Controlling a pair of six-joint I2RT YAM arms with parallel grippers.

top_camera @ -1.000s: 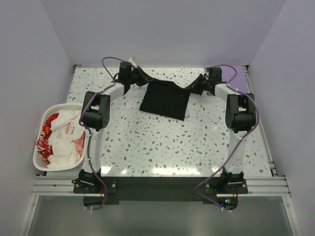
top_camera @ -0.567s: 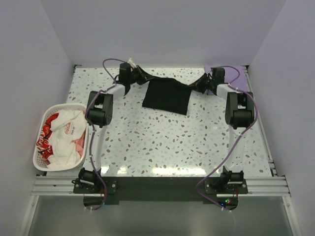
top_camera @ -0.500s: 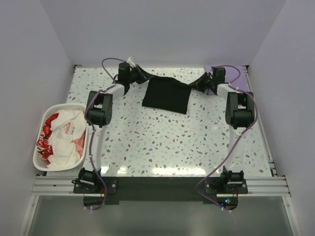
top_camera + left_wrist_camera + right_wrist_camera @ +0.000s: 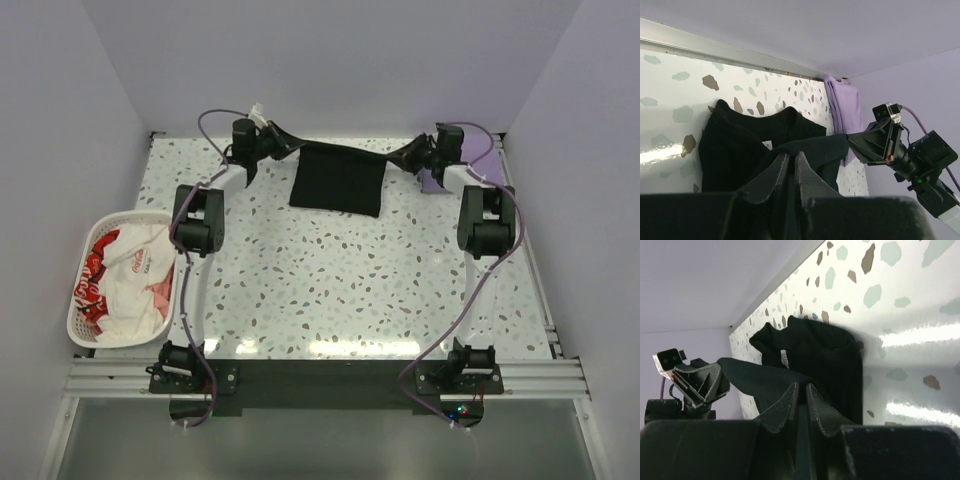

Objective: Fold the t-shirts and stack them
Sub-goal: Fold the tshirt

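Note:
The black t-shirt [image 4: 338,178] hangs near the table's far edge, stretched between both grippers, its lower part on the table. My left gripper [image 4: 288,148] is shut on its upper left edge, and my right gripper [image 4: 402,154] is shut on the upper right. In the left wrist view the jaws [image 4: 791,156] pinch a black fold above the shirt [image 4: 735,145]. The right wrist view shows the same pinch [image 4: 802,386] over the shirt [image 4: 825,357]. A lavender t-shirt [image 4: 845,107] lies in the far right corner [image 4: 433,181]. The white t-shirt with red lettering [image 4: 128,272] sits in the basket.
A white slotted basket [image 4: 76,318] stands at the table's left edge. The back wall and a metal rail [image 4: 715,49] run close behind the grippers. Purple cables loop from both arms. Speckled tabletop [image 4: 330,280] stretches toward the arm bases.
Both grippers have moved toward the far edge and spread apart, drawing the black t-shirt's top edge taut and pulling the shirt back across the table.

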